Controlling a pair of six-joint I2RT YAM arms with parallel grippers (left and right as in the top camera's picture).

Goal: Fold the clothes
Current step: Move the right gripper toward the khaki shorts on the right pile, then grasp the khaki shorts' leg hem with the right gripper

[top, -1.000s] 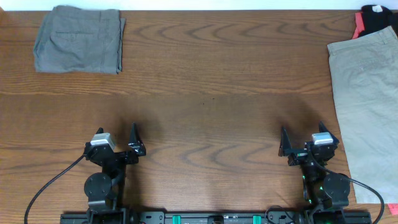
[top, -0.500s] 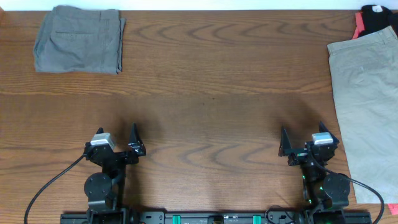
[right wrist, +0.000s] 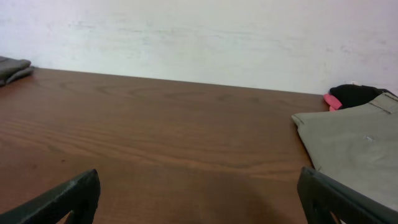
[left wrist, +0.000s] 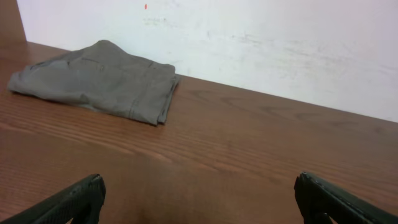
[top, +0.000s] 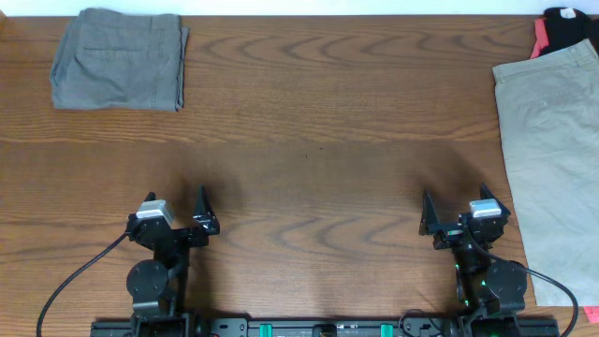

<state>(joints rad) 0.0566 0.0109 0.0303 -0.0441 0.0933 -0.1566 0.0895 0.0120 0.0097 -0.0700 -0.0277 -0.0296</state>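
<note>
while the khaki shorts (top: 552,159) lie flat, left tool (left wrist: 199,182) and right tool (right wrist: 199,177) gape empty.

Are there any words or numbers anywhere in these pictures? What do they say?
None: no word, number or sign can be read in any view.
The khaki shorts show plain cloth and no label.
The folded grey shorts show only seams.
The table shows only wood grain.
The wall has a tiny red speck, too small to tell what it is.

Khaki shorts (top: 552,159) flat (unfolded), table's rt edge.
</note>
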